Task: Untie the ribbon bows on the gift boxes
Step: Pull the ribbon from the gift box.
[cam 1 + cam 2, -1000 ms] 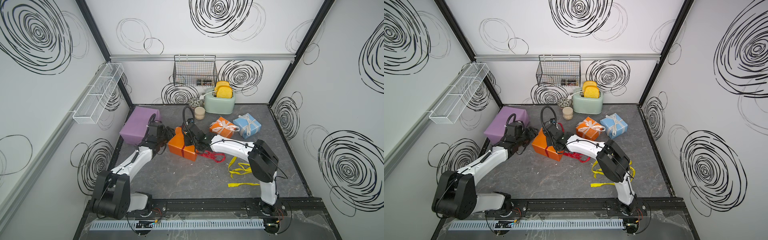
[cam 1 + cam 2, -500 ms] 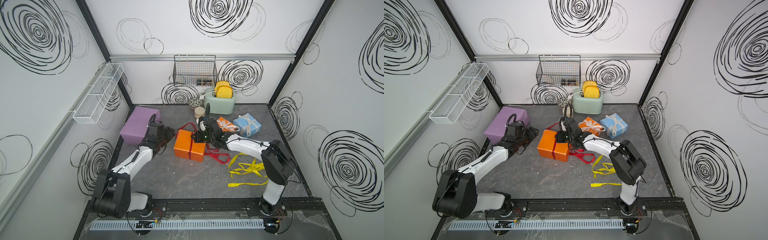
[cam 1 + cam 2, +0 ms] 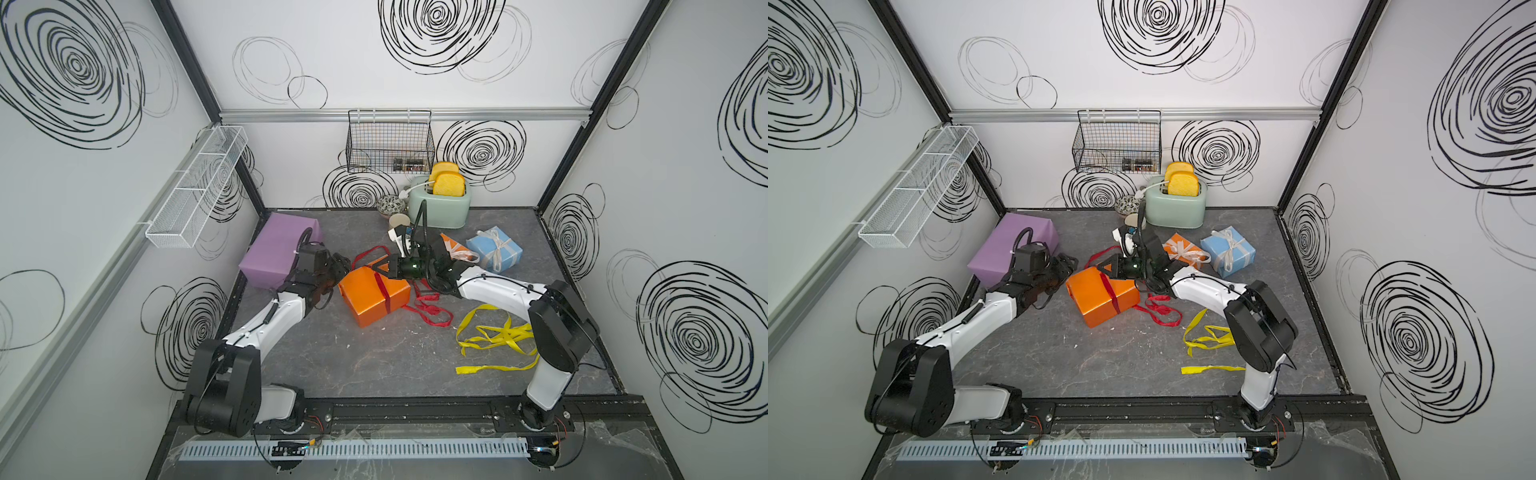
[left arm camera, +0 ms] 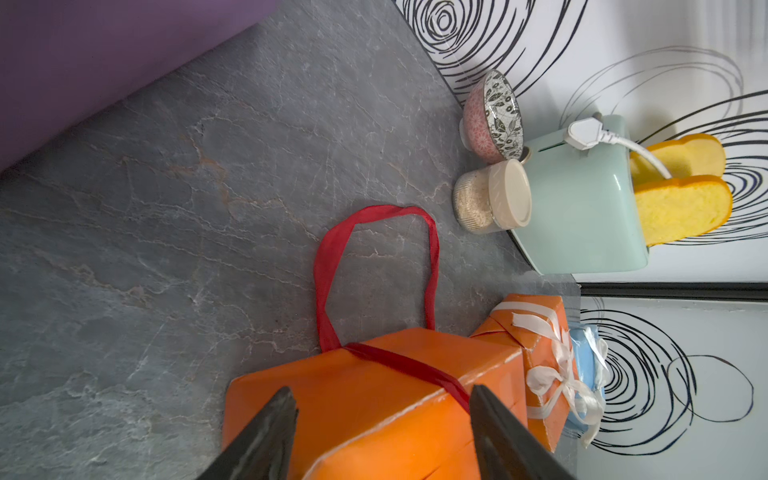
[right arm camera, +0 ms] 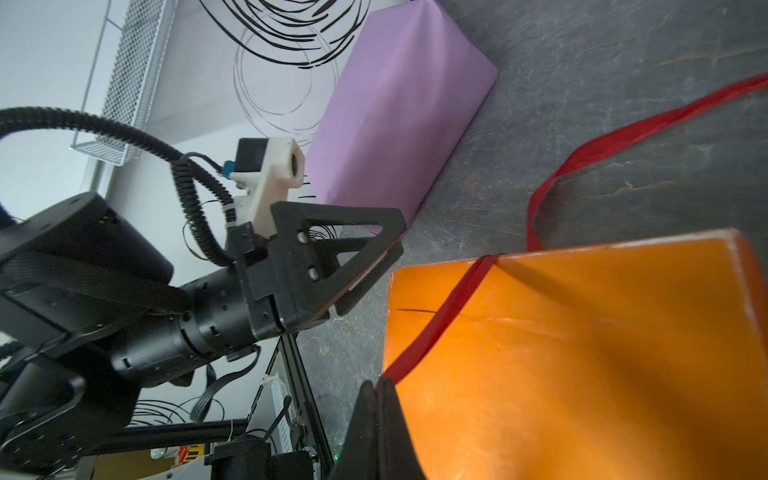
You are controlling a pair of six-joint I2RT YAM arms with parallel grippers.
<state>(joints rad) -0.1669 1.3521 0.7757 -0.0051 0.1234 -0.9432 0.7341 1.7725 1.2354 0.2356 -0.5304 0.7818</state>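
Note:
The medium orange gift box [image 3: 374, 295] [image 3: 1100, 299] lies mid-floor with a dark red ribbon [image 4: 399, 361] across it; one loop [image 3: 365, 255] arches behind it and a loose tail [image 3: 428, 309] trails right. My right gripper [image 5: 382, 384] [image 3: 376, 269] is shut on that ribbon at the box's top edge. My left gripper [image 4: 382, 411] [image 3: 338, 264] stands open just off the box's left end. The small orange box [image 3: 1183, 251] and the blue box [image 3: 1227, 249] carry tied white bows. The lilac box [image 3: 278, 245] is bare. A yellow ribbon [image 3: 494, 336] lies loose.
A mint toaster [image 3: 440, 208] with toast, a patterned bowl [image 3: 390, 204] and a lidded jar [image 4: 494, 199] stand at the back wall. A wire basket [image 3: 388, 141] hangs above them, and a white mesh shelf [image 3: 195, 187] is on the left wall.
The medium orange box has turned on the table and lies slightly further right. My right gripper rose with the red ribbon. The left gripper barely moved.

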